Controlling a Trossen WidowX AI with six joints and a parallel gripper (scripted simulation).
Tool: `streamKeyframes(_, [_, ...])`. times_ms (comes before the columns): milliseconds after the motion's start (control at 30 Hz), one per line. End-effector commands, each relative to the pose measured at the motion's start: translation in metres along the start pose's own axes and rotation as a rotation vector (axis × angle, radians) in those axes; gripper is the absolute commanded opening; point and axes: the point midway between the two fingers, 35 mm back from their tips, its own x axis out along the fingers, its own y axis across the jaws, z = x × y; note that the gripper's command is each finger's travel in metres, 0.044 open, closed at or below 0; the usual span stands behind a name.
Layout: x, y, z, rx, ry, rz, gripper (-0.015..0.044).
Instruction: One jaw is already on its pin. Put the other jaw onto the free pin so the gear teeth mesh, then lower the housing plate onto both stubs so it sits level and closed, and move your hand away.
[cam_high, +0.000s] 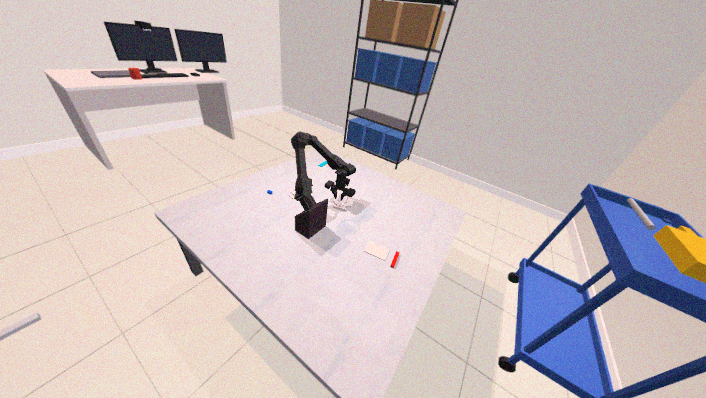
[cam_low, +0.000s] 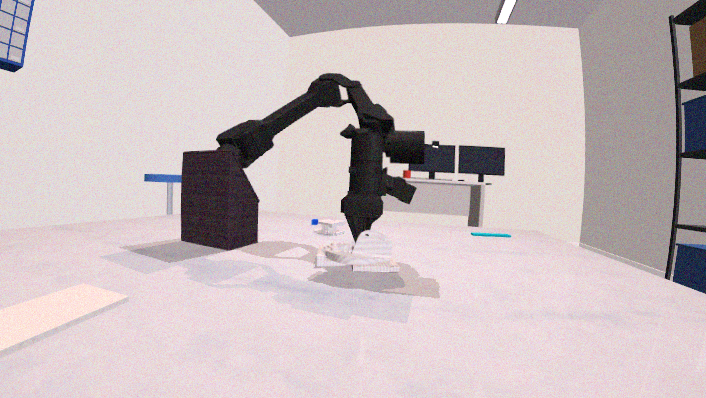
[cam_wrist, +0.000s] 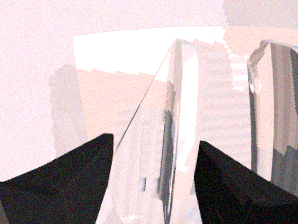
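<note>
My gripper (cam_high: 341, 196) (cam_low: 357, 239) (cam_wrist: 154, 147) points down and is shut on a white jaw (cam_low: 373, 246) (cam_wrist: 188, 95), a tall thin piece that stands between the dark fingers. The jaw is low over the pale base (cam_wrist: 112, 95). The other jaw (cam_wrist: 285, 95) is at the right edge of the wrist view, with a gap between the two. The pins and gear teeth are not clear, so I cannot tell whether the held jaw is on its pin or the teeth mesh. A small white raised piece (cam_low: 331, 223), perhaps the housing plate, is behind, near the arm.
A blue block (cam_high: 269, 192) (cam_low: 314, 222) lies beside that white piece. A flat cream plate (cam_high: 377, 250) (cam_low: 60, 310) and a red bar (cam_high: 395, 259) lie nearer the table's front. A cyan strip (cam_high: 323, 163) (cam_low: 491, 234) lies at the back of the table.
</note>
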Motion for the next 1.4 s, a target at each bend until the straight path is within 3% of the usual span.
streamKeyframes(0, [0.001,0.001,0.0,0.0,0.002,0.001,0.0134])
streamKeyframes(133, [0.0,0.0,0.0,0.0,0.0,0.0,0.0224])
streamKeyframes(600, [-0.002,0.0,0.0,0.0,0.0,0.0,0.0224])
streamKeyframes(867, [-0.068,0.001,-0.001,-0.001,0.002,0.0,0.0224])
streamKeyframes(967, [-0.06,-0.001,-0.001,0.011,-0.004,0.001,0.0224])
streamKeyframes(1233, [-0.061,0.011,0.0,-0.116,0.001,-0.007,0.0434])
streamKeyframes(1367, [-0.062,0.021,0.0,-0.217,0.004,-0.016,0.044])
